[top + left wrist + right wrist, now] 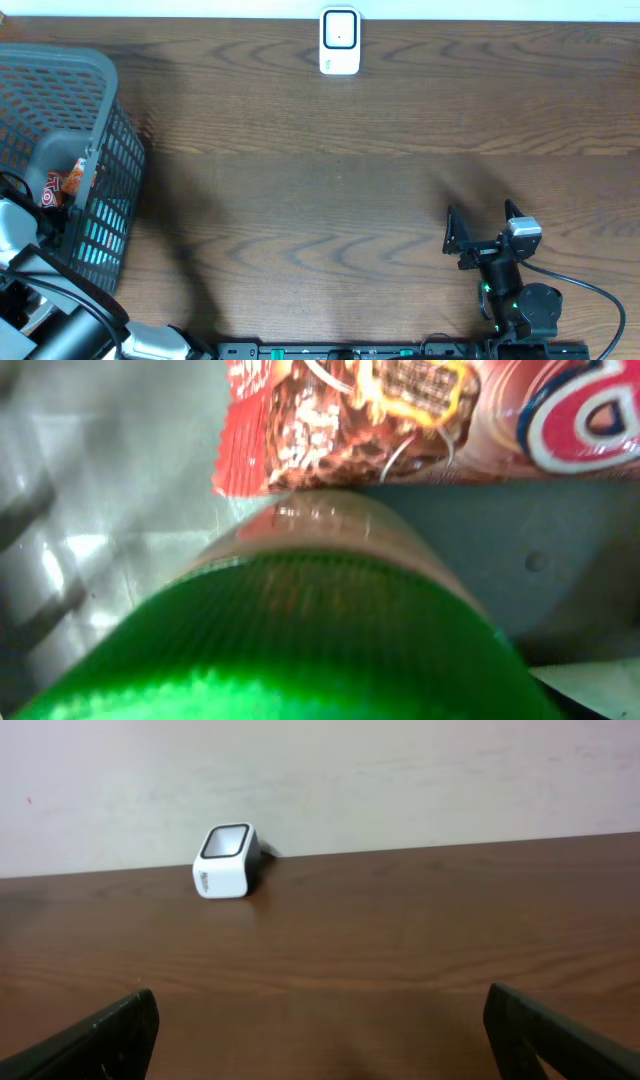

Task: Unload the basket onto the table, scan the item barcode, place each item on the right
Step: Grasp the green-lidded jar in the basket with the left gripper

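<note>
Far edge of the table (pixel 300 210), centre: scanner (pixel 340 42), white, dark window facing up, standing alone against the pale wall.

Left side: grey basket (pixel 112 190) with slotted walls. Inside it, a red wrapper (pixel 62 183) lying on the floor of the basket, near the side closest to the left arm (pixel 20 240). Left arm reaching over the near rim and down into the basket.

Left wrist view, very close and blurred: red wrapper (pixel 400 420) across the top, printed with a chocolate snack picture and a red-and-white logo. Just below it and touching its lower edge, a green item (pixel 300 650), ribbed, with a clear brownish upper part; possibly a bottle, hard to say at this range. Grey basket floor around both. No fingers visible here, so cannot tell whether the left gripper is spread or closed on anything.

Right side, near edge: right gripper (pixel 481 220) raised over bare wood, well apart from scanner and basket, spread wide, nothing between its fingers (pixel 100 1040). Pointed towards the scanner (pixel 226 862).
</note>
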Tool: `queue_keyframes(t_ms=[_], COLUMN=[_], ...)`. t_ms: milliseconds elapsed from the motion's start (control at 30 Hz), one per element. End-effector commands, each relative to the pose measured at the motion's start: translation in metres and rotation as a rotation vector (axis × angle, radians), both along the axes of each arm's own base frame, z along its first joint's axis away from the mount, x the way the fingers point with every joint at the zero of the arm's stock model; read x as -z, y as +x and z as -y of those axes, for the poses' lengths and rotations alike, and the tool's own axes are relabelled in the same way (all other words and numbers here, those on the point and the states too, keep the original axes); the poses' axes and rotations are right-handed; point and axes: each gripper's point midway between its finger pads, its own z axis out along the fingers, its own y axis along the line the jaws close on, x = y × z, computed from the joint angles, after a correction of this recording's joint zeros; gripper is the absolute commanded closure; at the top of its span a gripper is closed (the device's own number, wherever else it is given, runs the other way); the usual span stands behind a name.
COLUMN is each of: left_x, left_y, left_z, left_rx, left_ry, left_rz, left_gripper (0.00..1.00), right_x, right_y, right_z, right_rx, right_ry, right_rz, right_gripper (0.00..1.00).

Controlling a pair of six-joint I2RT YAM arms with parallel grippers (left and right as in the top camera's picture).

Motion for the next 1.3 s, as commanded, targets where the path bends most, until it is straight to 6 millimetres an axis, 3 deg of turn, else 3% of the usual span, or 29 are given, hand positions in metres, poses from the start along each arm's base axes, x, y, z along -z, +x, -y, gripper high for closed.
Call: queue_keyframes(t_ms=[0,333,500,667,800,900,1067,1167,1267], left_x=[0.005,0.002,0.018,0.037,0.029,0.008,-0.059,-0.116,-0.181], left_y=[-0.005,0.0,-0.003,-0.005,-0.002,0.003,0.016,0.022,0.027], left_z=[-0.003,-0.019,-0.018,-0.016,-0.019,-0.024,-0.03,-0.029,-0.014], left_rx=[-0.009,-0.016,-0.016,-0.014,-0.014,-0.016,-0.015,-0.012,-0.021], left_ry=[0.008,0.078,0.054,0.016,0.03,0.05,0.126,0.202,0.266], left_rz=[-0.028,-0.015,-0.053,-0.087,-0.074,-0.05,0.06,0.17,0.347], left_gripper=[0.19,0.19,0.19,0.3,0.4,0.47,0.47,0.47,0.47], right_x=[0.0,0.0,0.0,0.0,0.0,0.0,0.0,0.0,0.0], right_y=[0.0,0.0,0.0,0.0,0.0,0.0,0.0,0.0,0.0], right_z=[0.0,0.0,0.0,0.0,0.0,0.0,0.0,0.0,0.0], right_rx=[0.001,0.001,0.001,0.001,0.001,0.001,0.001,0.001,0.001], right_ry=[0.011,0.011,0.011,0.011,0.011,0.011,0.011,0.011,0.011], right_rz=[-0.001,-0.001,-0.001,-0.001,-0.001,-0.001,-0.001,-0.001,-0.001], right_gripper=[0.01,0.01,0.01,0.01,0.01,0.01,0.01,0.01,0.01])
